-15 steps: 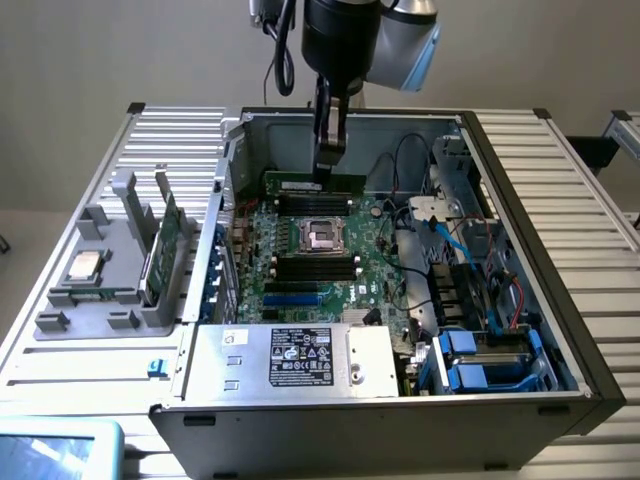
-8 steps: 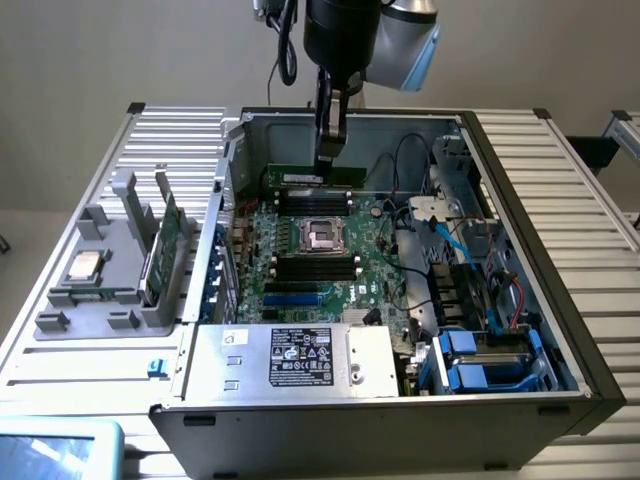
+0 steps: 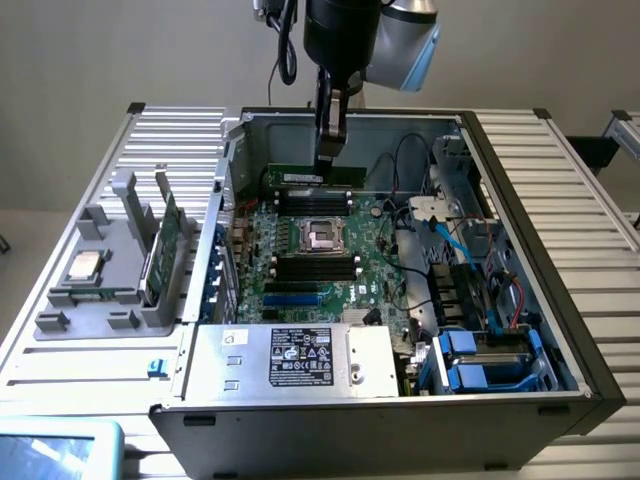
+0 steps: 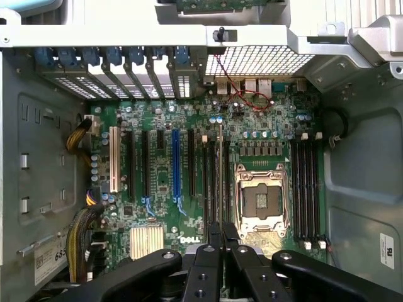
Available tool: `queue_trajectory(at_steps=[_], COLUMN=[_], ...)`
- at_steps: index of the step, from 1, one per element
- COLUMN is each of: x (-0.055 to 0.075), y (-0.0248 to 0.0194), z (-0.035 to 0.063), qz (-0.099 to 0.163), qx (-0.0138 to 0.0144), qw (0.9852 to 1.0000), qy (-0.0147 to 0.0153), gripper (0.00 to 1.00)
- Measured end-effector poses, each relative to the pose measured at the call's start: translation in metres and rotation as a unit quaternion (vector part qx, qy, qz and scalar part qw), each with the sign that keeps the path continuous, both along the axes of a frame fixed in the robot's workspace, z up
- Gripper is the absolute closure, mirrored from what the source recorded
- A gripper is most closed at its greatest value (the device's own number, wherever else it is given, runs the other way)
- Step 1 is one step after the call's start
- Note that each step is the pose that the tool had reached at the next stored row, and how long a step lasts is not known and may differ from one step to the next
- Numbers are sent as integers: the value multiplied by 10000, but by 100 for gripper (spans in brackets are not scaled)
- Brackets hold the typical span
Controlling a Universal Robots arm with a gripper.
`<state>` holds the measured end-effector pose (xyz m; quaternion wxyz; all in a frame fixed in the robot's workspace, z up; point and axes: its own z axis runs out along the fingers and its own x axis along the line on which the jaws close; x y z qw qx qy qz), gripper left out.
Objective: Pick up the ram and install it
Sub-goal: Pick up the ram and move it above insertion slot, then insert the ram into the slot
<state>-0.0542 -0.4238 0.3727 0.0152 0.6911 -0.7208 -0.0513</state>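
Ribbed silver aluminium-profile table (image 3: 585, 200) carries an open dark-grey steel PC case (image 3: 380, 430), lying on its side. Grey plastic parts fixture (image 3: 75, 315) sits just beside it (exterior view's left). Small blue clip (image 3: 155, 368) lies near both.

Ram (image 3: 300, 176) held on edge over the near memory slots

It is a long, thin green stick with a pale label. It stands level on its long edge, pinched near mid-length between the closed fingers of my gripper (image 3: 330, 158) and lined up with the black slots. I cannot tell whether it is seated.
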Motion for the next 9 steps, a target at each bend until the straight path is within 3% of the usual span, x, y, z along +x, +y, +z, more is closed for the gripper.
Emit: queue_trajectory(at_steps=[9], x=[0], y=[0], z=[0], qz=[0], qx=[0], qw=[10000], qy=[0], gripper=[89])
